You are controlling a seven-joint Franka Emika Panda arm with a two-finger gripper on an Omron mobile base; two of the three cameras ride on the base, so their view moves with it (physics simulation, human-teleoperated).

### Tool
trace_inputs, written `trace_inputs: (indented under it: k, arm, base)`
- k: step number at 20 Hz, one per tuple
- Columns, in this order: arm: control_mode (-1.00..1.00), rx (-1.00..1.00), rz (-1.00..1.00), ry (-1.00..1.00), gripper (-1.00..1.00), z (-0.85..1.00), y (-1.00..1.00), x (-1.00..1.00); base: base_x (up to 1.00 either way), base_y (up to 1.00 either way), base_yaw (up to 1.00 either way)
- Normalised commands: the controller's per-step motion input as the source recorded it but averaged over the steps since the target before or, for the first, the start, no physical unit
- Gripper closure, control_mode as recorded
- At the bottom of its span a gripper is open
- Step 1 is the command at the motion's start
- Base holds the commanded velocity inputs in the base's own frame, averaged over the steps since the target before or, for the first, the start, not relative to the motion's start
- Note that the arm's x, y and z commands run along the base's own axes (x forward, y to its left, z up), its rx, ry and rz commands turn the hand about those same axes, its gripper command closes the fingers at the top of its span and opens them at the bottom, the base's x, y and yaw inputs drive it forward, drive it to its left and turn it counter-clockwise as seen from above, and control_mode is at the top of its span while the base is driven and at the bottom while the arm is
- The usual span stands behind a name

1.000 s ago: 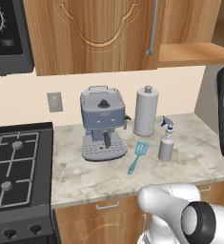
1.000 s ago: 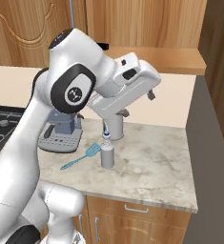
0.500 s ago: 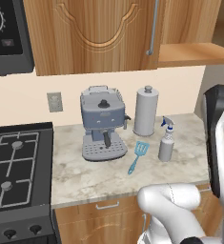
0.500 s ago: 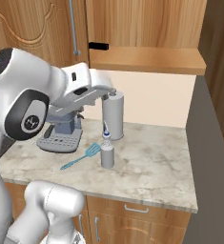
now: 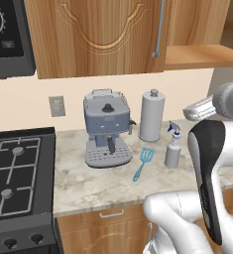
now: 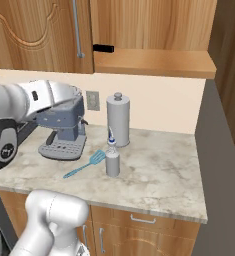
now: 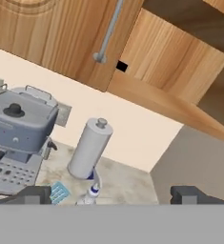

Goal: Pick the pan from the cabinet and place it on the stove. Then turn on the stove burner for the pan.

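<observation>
Above counter, cabinet (image 5: 103, 34) door closed on left; right of it, open wooden shelf (image 6: 154, 62) bare but for a black handle sticking out from behind the door. I can't see inside cabinet. Gripper (image 7: 111, 196) fingers spread wide, gripping nothing (aimed at paper-towel holder (image 7: 87, 148)). Stove (image 5: 14, 178) far left.

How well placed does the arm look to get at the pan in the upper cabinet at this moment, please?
Probably not yet. The cabinet door is closed, so all but the pan's handle is hidden behind it. The open gripper points below the door's bar handle with nothing between them, so pulling it open looks feasible first.
</observation>
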Motion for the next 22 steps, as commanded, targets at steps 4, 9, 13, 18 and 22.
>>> trace_inputs:
  k: [4,9,13,18,22]
  arm:
    - [-1.0,0.11,0.15,-0.27,-1.0,0.17,0.77,0.0]
    - [-1.0,0.12,0.15,-0.27,-1.0,0.31,0.59,0.07]
    - [-1.0,0.15,0.13,-0.26,-1.0,0.44,0.31,0.24]
    - [-1.0,0.09,0.06,-0.22,-1.0,0.48,0.02,0.13]
    - [-1.0,0.05,0.0,-0.09,-1.0,0.43,-0.03,0.13]
  base:
    - [0.0,0.0,0.0]
    - [0.0,0.0,0.0]
    - [0.0,0.0,0.0]
    - [0.0,0.0,0.0]
    - [0.0,0.0,0.0]
